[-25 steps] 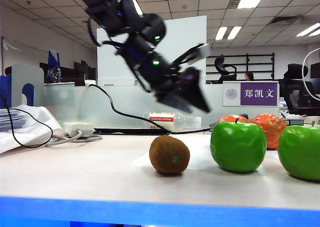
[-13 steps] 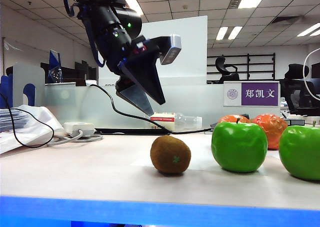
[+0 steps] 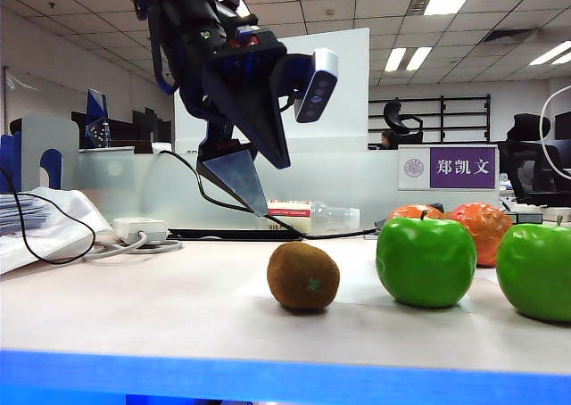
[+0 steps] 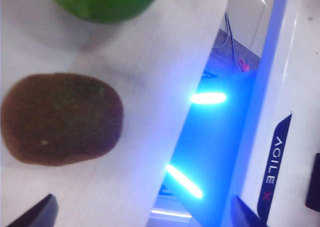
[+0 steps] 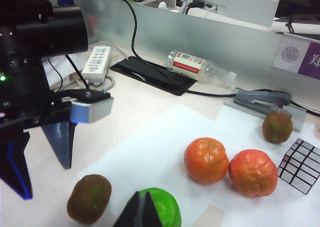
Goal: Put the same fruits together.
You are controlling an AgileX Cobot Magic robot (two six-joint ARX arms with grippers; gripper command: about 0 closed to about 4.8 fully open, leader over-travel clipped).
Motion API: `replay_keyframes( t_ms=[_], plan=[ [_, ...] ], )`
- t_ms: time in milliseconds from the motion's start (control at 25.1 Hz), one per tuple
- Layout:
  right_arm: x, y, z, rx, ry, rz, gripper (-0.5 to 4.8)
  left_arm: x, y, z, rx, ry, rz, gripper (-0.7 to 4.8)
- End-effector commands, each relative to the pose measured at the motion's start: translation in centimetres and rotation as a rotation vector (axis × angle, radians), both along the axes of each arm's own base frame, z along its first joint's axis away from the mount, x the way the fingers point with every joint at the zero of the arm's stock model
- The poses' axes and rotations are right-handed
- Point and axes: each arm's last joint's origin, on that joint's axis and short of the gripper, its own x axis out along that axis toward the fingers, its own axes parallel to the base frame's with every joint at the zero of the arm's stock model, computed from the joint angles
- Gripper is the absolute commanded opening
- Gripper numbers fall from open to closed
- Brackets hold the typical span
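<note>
A brown kiwi (image 3: 303, 276) lies on the table, also in the left wrist view (image 4: 60, 118) and the right wrist view (image 5: 89, 198). My left gripper (image 3: 273, 189) hangs open above it and a little to its left, pointing down, nothing between its fingers (image 4: 35, 214). Two green apples (image 3: 426, 260) (image 3: 535, 271) stand to the right, with two orange-red fruits (image 5: 206, 160) (image 5: 253, 172) behind them. A second kiwi (image 5: 277, 127) sits farther back by the stapler. My right gripper (image 5: 142, 211) is shut and empty, hovering over one green apple (image 5: 169, 207).
A mirror cube (image 5: 299, 164) lies beside the orange-red fruits. A grey stapler (image 5: 260, 99), a lying plastic bottle (image 5: 200, 67), a black pad (image 5: 152, 74) and a power strip (image 5: 97, 57) with cables line the back. The table's front edge glows blue (image 3: 285, 378).
My left gripper has swung from pointing right to pointing down and shifted left, staying open above the kiwi. The fruits have not moved.
</note>
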Motion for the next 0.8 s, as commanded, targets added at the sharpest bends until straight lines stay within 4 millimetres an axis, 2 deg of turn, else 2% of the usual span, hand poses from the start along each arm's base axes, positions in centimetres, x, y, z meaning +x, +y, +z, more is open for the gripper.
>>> replay_keyframes(
  t_ms=[40,319,519,798],
  plan=[
    [-0.2,-0.2,0.4,0.019,-0.017,0.003,-0.06,-0.5,-0.8,0.3,-0.015,-0.01,-0.001,4.79],
    [-0.2,-0.2,0.3,0.018,-0.017,0.003,-0.06,-0.4,-2.1,0.3,-0.02,-0.072,0.026,4.79],
    [-0.2,-0.2,0.3,0.018,-0.017,0.003,-0.06,0.2,-2.6,0.2,0.038,-0.174,0.102,4.79],
    [-0.2,-0.2,0.4,0.012,-0.02,0.004,-0.06,0.0,-3.1,-0.3,0.06,-0.143,0.136,4.79]
  ],
)
